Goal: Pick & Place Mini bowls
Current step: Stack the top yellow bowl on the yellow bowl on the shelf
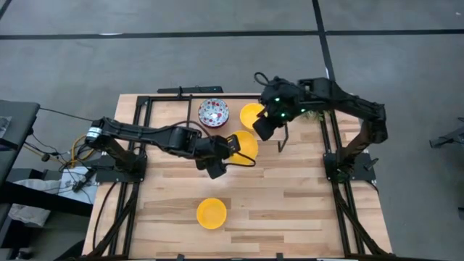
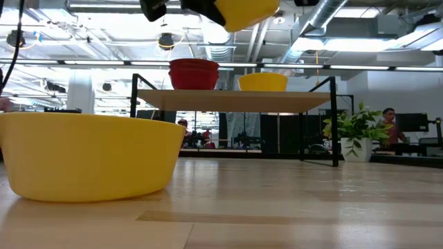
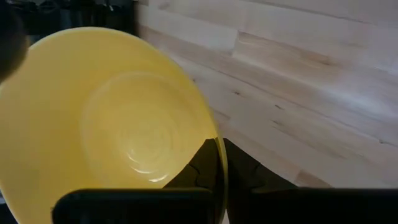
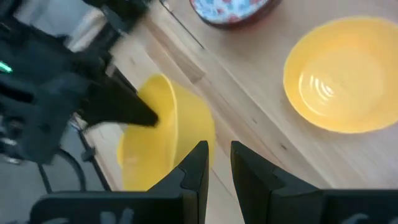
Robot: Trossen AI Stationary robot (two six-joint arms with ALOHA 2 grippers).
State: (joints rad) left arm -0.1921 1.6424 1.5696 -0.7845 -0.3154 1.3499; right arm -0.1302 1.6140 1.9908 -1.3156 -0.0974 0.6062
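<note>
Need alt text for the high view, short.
Overhead: the left gripper holds a yellow mini bowl by its rim above the wooden table. The right gripper hovers near a shelf with a floral bowl and another yellow bowl. A third yellow bowl sits nearer the front edge.

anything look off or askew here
Nothing spilled or damaged. The only tilted thing is the yellow bowl pinched by its rim in the left gripper, held in the air. The right gripper hangs nearby, holding nothing.

Bright overhead light — wrist views blurred
</note>
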